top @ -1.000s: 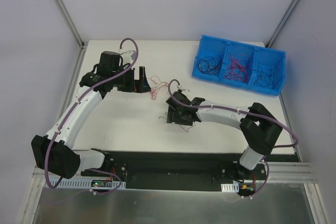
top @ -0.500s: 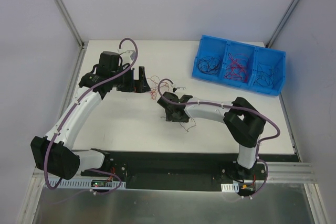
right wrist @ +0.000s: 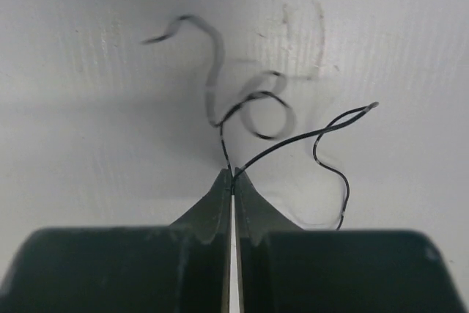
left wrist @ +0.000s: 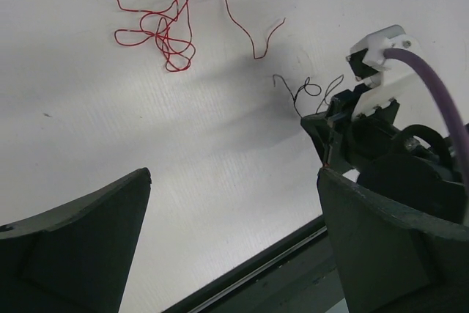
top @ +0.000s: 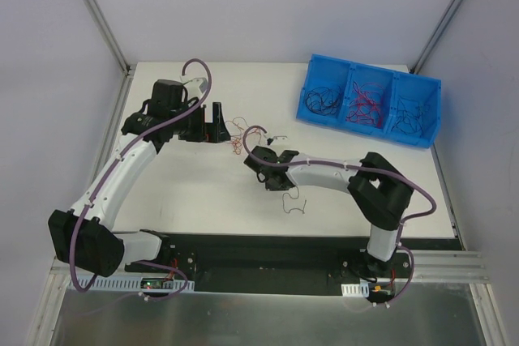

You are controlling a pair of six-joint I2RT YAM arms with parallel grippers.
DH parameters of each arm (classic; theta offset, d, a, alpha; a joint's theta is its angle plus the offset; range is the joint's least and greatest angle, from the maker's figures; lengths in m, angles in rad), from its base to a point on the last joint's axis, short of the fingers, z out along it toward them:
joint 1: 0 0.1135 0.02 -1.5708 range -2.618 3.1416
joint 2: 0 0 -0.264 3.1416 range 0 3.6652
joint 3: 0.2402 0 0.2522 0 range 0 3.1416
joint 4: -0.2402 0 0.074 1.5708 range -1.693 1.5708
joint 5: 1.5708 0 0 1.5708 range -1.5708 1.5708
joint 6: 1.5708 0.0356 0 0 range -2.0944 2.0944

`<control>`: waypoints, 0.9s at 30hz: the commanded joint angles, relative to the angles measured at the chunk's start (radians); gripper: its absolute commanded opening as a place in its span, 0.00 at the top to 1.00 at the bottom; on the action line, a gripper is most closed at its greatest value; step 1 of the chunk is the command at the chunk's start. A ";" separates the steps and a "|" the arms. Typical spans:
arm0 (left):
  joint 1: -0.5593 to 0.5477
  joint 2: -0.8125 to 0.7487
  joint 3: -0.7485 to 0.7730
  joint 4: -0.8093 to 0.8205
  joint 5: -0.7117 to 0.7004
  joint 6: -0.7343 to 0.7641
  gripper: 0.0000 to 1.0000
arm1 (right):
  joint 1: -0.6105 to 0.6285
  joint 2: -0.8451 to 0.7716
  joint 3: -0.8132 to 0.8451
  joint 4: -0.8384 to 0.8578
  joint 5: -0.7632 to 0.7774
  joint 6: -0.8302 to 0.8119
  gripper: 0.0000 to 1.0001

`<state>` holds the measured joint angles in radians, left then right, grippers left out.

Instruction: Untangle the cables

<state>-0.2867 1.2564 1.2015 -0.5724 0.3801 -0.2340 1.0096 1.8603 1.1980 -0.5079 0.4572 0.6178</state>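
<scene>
The right fingers (right wrist: 222,194) have snapped closed, now pinching a thin black cable (right wrist: 322,130) at their very tips, its curly free ends trailing on the white surface. One of these ends lies nearer the arm bases. The left fingers (left wrist: 80,247) stand wide apart, holding nothing, just beside the red cables (left wrist: 165,31). More cables fill the blue bin (top: 373,71) at the far right.
</scene>
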 commanded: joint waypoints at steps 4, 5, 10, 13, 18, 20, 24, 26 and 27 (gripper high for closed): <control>0.034 0.028 -0.008 0.025 -0.017 0.009 0.05 | 0.004 -0.284 -0.099 -0.015 0.121 -0.105 1.00; 0.037 0.031 -0.008 0.026 -0.021 0.007 0.05 | 0.003 -0.332 -0.116 -0.015 0.126 -0.119 1.00; 0.047 0.040 -0.013 0.029 -0.035 0.007 0.05 | -0.029 -0.536 -0.134 -0.072 0.207 -0.211 1.00; 0.053 0.052 -0.013 0.031 -0.027 0.004 0.05 | -0.119 -0.659 -0.098 -0.103 0.233 -0.292 1.00; 0.067 0.057 -0.011 0.037 0.034 -0.010 0.05 | -0.437 -0.771 0.046 -0.100 0.128 -0.467 1.00; 0.069 0.054 -0.016 0.043 0.055 -0.016 0.05 | -0.572 -0.750 0.138 -0.092 0.088 -0.522 1.00; 0.067 0.051 -0.019 0.054 0.121 -0.030 0.05 | -0.814 -0.640 0.332 -0.078 0.008 -0.555 1.00; 0.069 0.043 -0.019 0.063 0.149 -0.037 0.05 | -0.896 -0.557 0.417 -0.063 -0.006 -0.582 1.00; 0.069 0.038 -0.022 0.071 0.160 -0.041 0.05 | -0.936 -0.508 0.463 -0.060 -0.012 -0.589 1.00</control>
<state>-0.2272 1.3174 1.1908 -0.5446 0.4492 -0.2512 0.1875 1.2175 1.5242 -0.5835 0.5125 0.1200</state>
